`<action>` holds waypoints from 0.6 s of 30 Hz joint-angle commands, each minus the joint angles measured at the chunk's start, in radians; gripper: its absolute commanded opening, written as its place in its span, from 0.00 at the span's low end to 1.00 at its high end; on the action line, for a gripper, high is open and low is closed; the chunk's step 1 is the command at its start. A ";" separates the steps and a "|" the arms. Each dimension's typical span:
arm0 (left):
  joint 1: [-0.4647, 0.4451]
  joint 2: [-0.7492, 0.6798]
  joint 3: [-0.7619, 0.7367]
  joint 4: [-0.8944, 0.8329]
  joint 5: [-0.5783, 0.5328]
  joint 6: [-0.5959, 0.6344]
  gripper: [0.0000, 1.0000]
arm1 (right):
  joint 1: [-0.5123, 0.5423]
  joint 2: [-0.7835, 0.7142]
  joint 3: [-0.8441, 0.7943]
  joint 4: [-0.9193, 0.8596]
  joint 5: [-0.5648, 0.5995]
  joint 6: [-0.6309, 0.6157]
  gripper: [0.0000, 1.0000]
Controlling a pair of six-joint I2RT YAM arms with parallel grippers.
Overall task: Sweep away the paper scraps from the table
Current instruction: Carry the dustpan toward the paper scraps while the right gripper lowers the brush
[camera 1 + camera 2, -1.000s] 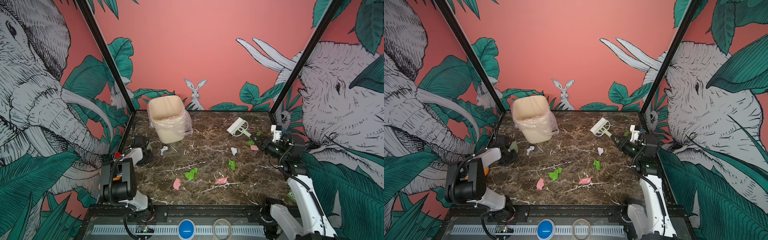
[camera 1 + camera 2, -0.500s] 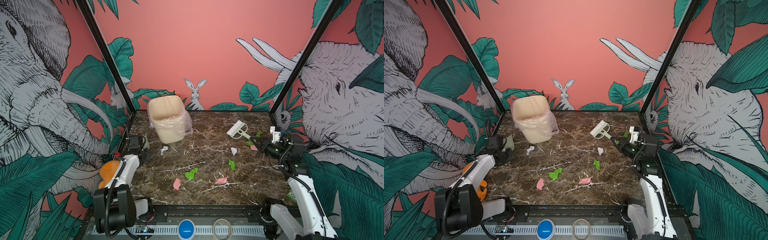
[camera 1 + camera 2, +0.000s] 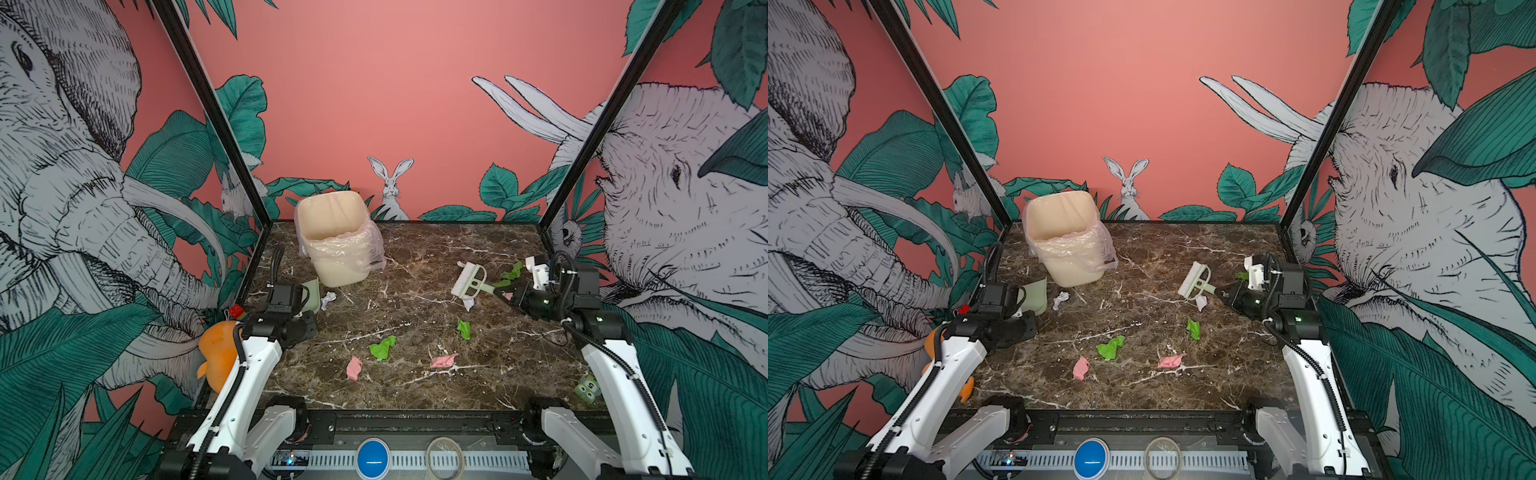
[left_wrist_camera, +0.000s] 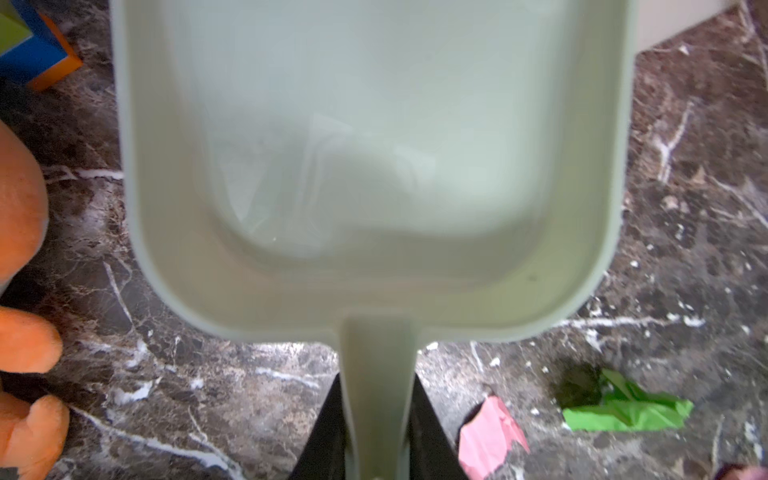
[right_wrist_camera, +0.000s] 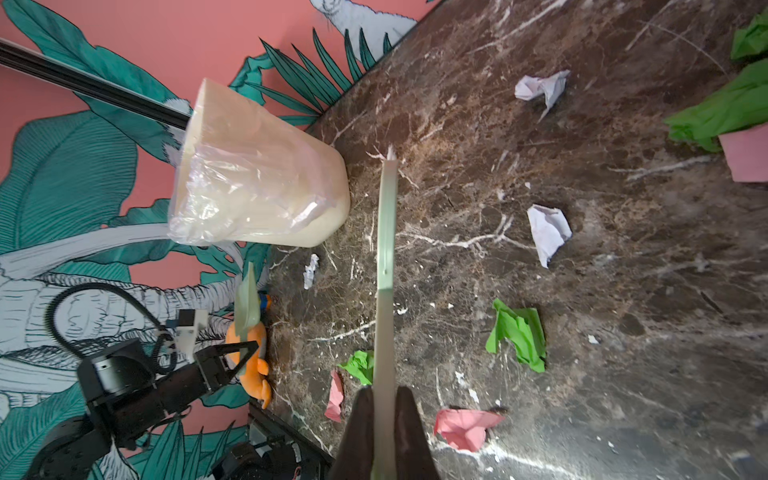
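I'm looking down on the table – dark brown marble with white veins, dusted with white specks, inside a black frame. The walls around it are salmon pink, painted with elephants, green leaves and a rabbit, and two black posts rise from the far corners.

The scraps are spread over the middle and right of the table. A green and a pink one lie near the centre front, and another pink and a green one are right of them. A white one is tucked just under the brush, green ones sit by the right edge, and a lone white one lies beside the dustpan.

In the wrist view the left gripper is clamped on the dustpan's handle. The pan stands on edge at the left side, near the bin; I can't tell whether its lip touches the marble. The right gripper is pinched on the brush handle, with the bristles pointing toward the far left.

The cream bin sits far left with its clear liner folded over the rim. An orange plush lies at the left edge.
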State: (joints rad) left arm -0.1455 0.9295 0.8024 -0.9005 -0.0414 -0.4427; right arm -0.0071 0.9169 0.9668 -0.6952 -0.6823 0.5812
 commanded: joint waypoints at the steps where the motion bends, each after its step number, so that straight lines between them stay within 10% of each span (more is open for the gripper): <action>1: -0.066 -0.032 0.067 -0.143 -0.015 -0.014 0.06 | 0.015 0.003 0.036 -0.108 0.058 -0.075 0.00; 18: -0.667 0.160 0.257 -0.231 -0.064 0.095 0.06 | 0.083 0.061 0.215 -0.451 0.274 -0.245 0.00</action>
State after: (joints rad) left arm -0.7673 1.0466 1.0187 -1.1244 -0.0975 -0.3988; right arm 0.0635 0.9779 1.1572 -1.0637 -0.4690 0.3790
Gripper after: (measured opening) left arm 0.202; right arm 0.066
